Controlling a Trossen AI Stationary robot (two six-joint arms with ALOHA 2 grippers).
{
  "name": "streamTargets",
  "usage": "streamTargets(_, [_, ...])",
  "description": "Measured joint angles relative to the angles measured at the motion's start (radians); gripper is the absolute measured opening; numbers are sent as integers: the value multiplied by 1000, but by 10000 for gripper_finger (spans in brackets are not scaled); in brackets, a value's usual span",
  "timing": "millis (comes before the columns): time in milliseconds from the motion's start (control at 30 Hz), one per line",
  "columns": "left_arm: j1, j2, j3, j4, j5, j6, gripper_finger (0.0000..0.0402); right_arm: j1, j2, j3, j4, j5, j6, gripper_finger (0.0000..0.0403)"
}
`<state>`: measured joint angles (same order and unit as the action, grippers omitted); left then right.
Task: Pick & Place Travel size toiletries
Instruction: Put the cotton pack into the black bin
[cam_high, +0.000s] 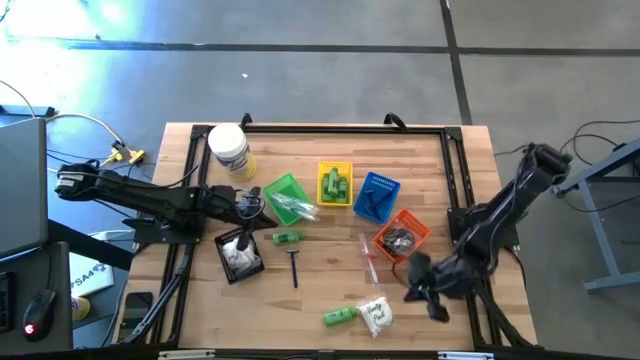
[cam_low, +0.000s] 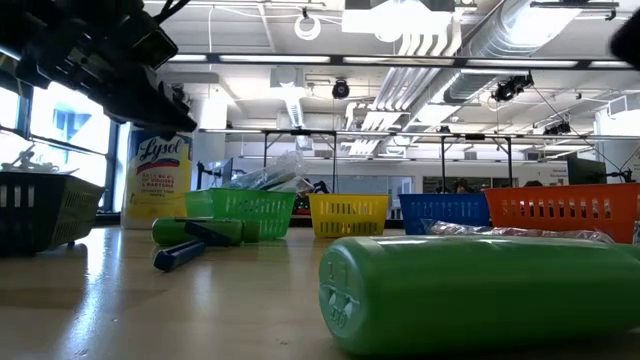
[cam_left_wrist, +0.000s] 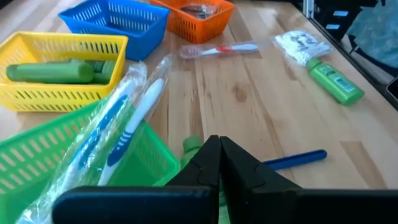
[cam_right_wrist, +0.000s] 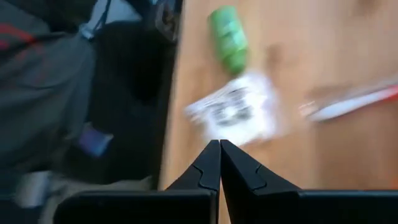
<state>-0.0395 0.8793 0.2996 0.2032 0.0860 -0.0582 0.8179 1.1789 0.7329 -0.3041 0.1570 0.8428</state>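
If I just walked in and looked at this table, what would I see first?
Probably the row of bright baskets across the middle: green, yellow, blue and orange. Wrapped toothbrushes stick out of the green one, and green bottles fill the yellow one. Another green bottle lies by a white sachet at the front edge, near the right tool, which is shut and empty.

Closed left gripper (cam_left_wrist: 219, 149) beside green basket (cam_left_wrist: 37, 158) of wrapped toothbrushes (cam_left_wrist: 127, 118)
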Motion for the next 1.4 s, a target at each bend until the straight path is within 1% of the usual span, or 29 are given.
streamTargets(100, [0, 13, -1, 28, 0, 0, 2, 29, 99, 43, 45, -38, 104, 2])
streamTargets(200, [0, 25, -1, 40, 0, 1, 2, 41, 174, 44, 101, -34, 213, 3])
streamTargets(300, [0, 25, -1, 40, 0, 4, 2, 49, 228, 46, 123, -21, 300, 21])
streamTargets(367, [0, 25, -1, 40, 0, 5, 2, 49, 267, 44, 117, 4, 315, 47])
streamTargets(467, [0, 25, -1, 40, 0, 12, 2, 48, 306, 44, 122, 46, 384, 98])
streamTargets(633, [0, 25, -1, 33, 0, 27, 2, 68, 372, 44, 121, 41, 541, 187])
streamTargets(700, [0, 25, -1, 33, 0, 27, 2, 82, 389, 44, 123, 41, 588, 213])
streamTargets(800, [0, 25, -1, 33, 0, 27, 2, 108, 414, 44, 126, 63, 668, 235])
streamTargets(900, [0, 25, -1, 32, -1, 30, 2, 128, 433, 44, 129, 91, 724, 242])
streamTargets(1033, [0, 25, -1, 32, -1, 35, 2, 138, 454, 44, 141, 109, 764, 238])
streamTargets(1167, [0, 25, 0, 33, -1, 35, 2, 138, 477, 44, 186, 161, 761, 232])
streamTargets(1400, [0, 25, 0, 33, -1, 35, 2, 136, 535, 46, 250, 167, 725, 231])
